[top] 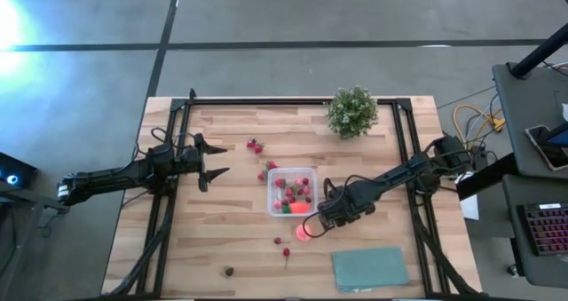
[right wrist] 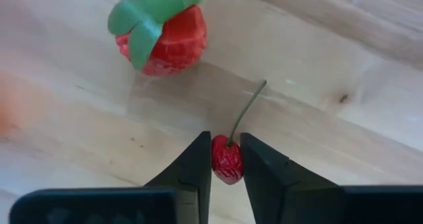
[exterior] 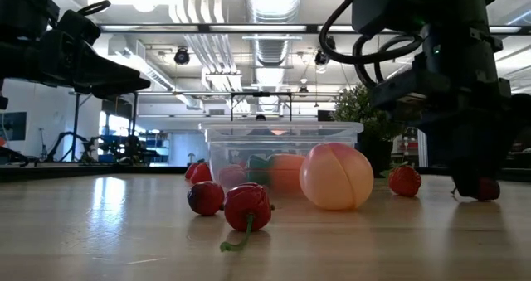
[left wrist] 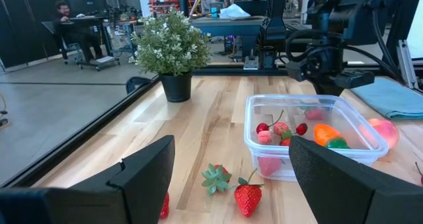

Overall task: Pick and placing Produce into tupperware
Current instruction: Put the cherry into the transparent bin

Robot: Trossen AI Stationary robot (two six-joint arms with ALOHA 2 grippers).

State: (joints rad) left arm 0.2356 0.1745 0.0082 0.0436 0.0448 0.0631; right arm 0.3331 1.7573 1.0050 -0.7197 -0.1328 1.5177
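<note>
**Right gripper closed on a cherry beside the container**

The right gripper (right wrist: 227,159) is low at the table surface, and its two fingers are pressed on a small red cherry (right wrist: 227,160) from both sides. The cherry's thin green stem points away from the fingers, off to the side of a strawberry (right wrist: 162,31) with a green leafy cap that lies a little farther on the wood. In the high view this gripper (top: 321,219) is just beside the near right corner of the tupperware (top: 272,205), close to the pink-orange peach (top: 304,232).

The relation that matters for the coming move: the container lies to the left of the right gripper in the high view, very near, so I judge the cherry needs only a short lift and a small carry over the rim. The right arm reaches in from the right edge of the table, stretched diagonally and bent down at the wrist.

The tupperware already holds several pieces, among them small red ones and an orange piece with a green end (left wrist: 328,135). More produce is outside it: strawberries (top: 256,146) toward the potted plant (top: 352,111), and small dark red pieces near the front edge.

The left gripper (top: 209,162) hovers over the left part of the table with fingers spread wide, holding nothing, well apart from the container. The right arm is clearly the nearer one. A teal cloth (top: 370,268) lies at the front right.
</note>
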